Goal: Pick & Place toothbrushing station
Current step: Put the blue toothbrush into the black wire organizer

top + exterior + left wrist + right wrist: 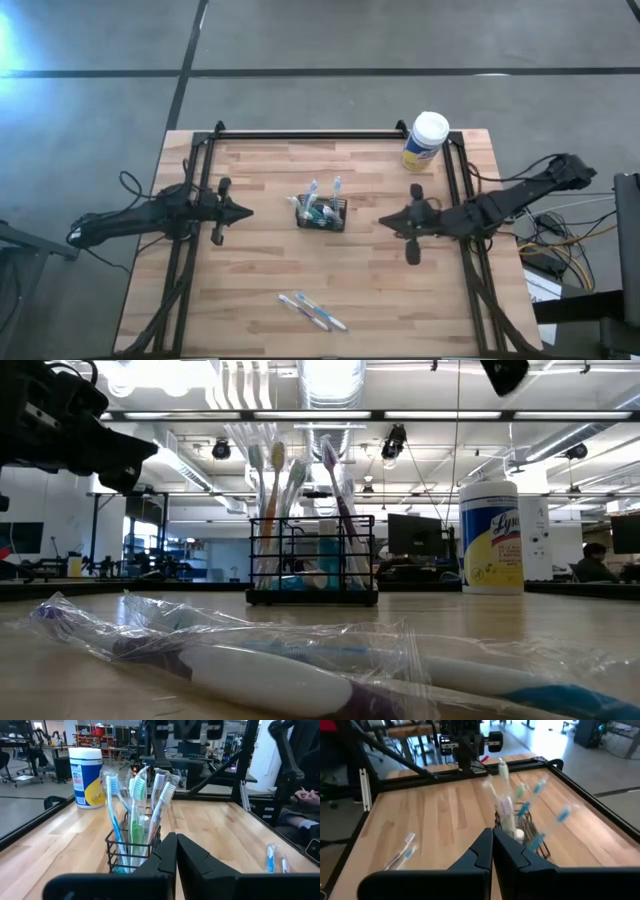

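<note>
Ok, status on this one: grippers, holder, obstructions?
Left gripper and right gripper shut, empty, flanking the mesh holder. Holder upright mid-table, untouched. Nothing between.
</note>
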Controlling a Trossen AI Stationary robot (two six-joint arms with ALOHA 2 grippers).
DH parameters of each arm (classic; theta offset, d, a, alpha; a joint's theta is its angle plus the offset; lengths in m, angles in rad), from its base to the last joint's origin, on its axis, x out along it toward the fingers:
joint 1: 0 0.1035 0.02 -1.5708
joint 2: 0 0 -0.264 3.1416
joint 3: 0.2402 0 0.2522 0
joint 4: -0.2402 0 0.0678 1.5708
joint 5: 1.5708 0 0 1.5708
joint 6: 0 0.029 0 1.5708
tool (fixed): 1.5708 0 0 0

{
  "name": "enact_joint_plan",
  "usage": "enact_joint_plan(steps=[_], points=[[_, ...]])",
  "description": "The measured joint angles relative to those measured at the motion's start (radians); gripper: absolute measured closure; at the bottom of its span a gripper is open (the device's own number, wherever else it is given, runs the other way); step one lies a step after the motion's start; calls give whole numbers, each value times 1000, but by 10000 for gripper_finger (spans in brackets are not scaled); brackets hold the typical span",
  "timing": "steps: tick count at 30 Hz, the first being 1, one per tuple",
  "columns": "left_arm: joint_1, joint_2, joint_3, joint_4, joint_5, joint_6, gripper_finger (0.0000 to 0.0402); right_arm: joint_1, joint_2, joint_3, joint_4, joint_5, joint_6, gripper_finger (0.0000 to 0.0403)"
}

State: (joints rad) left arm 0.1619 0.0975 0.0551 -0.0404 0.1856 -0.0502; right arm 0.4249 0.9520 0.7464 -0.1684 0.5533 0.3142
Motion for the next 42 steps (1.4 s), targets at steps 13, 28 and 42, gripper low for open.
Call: enact_joint_plan(steps=[13, 28, 42], points=[[0, 0, 0, -5, 1, 12, 388, 0, 493, 593, -371, -8, 32, 394], [0, 0, 0, -41, 6, 0, 388, 0, 890, 891, -441, -192, 100, 394], [0, 1, 0, -41, 6, 0, 388, -9, 1154, 1025, -436, -384, 303, 279]])
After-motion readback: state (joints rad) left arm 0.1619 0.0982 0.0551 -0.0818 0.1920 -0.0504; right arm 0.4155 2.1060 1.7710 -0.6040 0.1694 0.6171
